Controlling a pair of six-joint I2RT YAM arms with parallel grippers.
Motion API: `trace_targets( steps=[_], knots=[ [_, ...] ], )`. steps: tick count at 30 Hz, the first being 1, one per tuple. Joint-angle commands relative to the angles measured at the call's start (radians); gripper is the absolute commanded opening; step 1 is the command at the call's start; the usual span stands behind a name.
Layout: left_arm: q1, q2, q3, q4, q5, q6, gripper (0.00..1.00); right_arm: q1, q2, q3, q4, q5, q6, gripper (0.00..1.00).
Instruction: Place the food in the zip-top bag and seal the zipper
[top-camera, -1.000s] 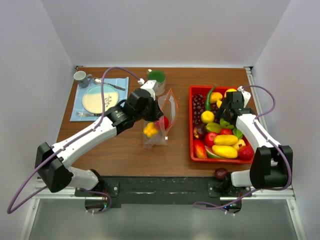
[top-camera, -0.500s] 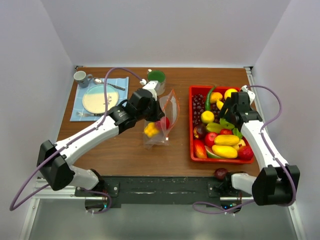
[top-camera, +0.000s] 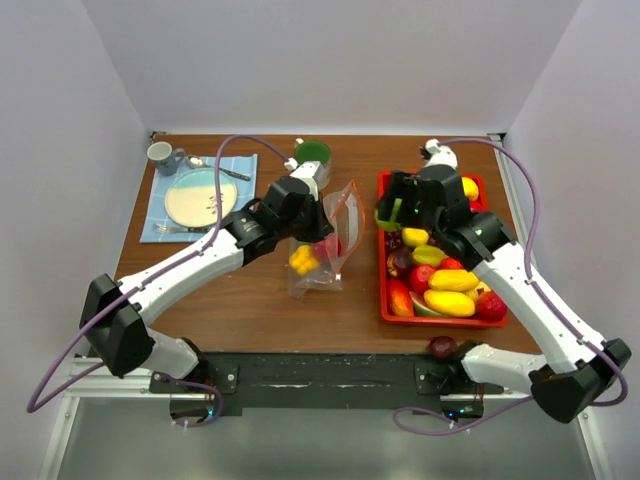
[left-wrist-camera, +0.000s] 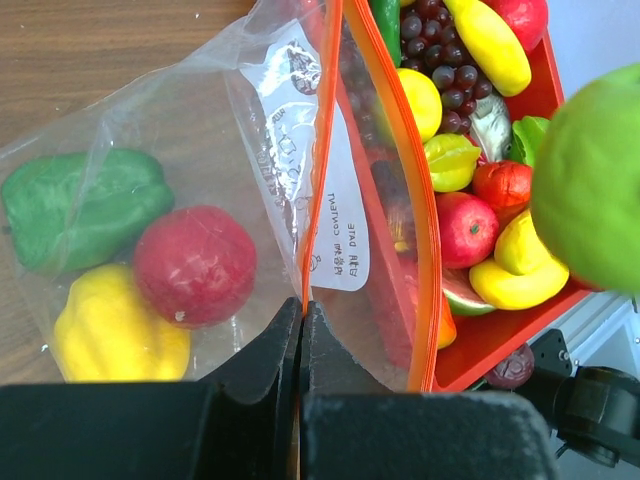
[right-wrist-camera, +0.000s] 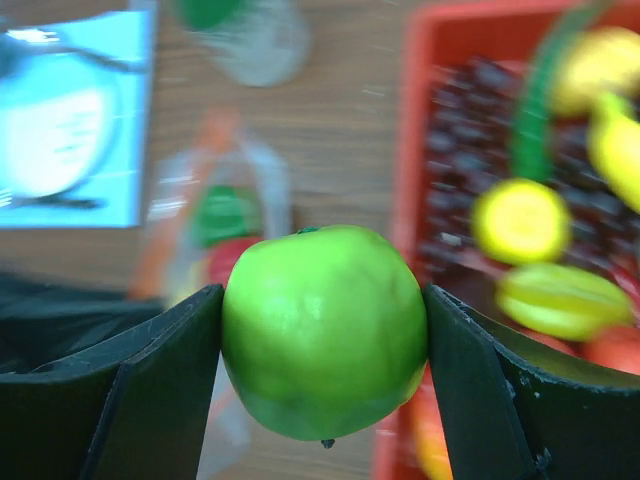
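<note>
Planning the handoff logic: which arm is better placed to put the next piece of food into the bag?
Right. The right gripper holds a green apple between its jaws, near the bag. The left gripper is shut on the zipper, holding the mouth open.

A lab test booth. Plain white walls (top-camera: 330, 60) box in the wooden table (top-camera: 250, 300), whose near edge, behind both jaws, carries a black mounting rail (top-camera: 320, 378).

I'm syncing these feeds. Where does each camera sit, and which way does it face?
Top external: above and behind, looking down at table; left arm, right arm show.
Left wrist: faces along left gripper, shut on zipper.
Right wrist: faces down past right gripper holding green apple.
Shared: both wrist views show the apple and zip-top bag.
</note>
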Motion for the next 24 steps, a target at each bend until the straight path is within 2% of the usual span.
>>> trace_targets(
  steps=[1, 5, 9, 11, 13, 19, 22, 24],
  knots=[
    [0.000, -0.005, 0.048, 0.037, 0.005, -0.021, 0.00, 0.111, 0.054, 0.103, 0.063, 0.039, 0.062, 0.35],
    [-0.008, -0.009, 0.065, 0.024, -0.007, -0.027, 0.00, 0.189, 0.151, 0.138, 0.083, 0.057, 0.071, 0.37],
    [-0.008, -0.031, 0.074, 0.000, -0.029, -0.032, 0.00, 0.193, 0.202, 0.115, 0.109, 0.082, 0.077, 0.40],
    [-0.008, -0.048, 0.071, -0.002, -0.033, -0.036, 0.00, 0.194, 0.225, 0.100, 0.117, 0.100, 0.081, 0.50],
    [-0.010, -0.054, 0.071, -0.003, -0.032, -0.036, 0.00, 0.193, 0.242, 0.107, 0.115, 0.085, 0.081, 0.54],
    [-0.010, -0.071, 0.062, -0.006, -0.044, -0.045, 0.00, 0.197, 0.239, 0.112, 0.101, 0.085, 0.081, 0.85],
    [-0.010, -0.074, 0.060, -0.006, -0.044, -0.045, 0.00, 0.199, 0.220, 0.115, 0.089, 0.090, 0.074, 0.96],
    [-0.010, -0.077, 0.060, -0.006, -0.047, -0.048, 0.00, 0.200, 0.211, 0.117, 0.075, 0.108, 0.073, 0.99]
  ],
)
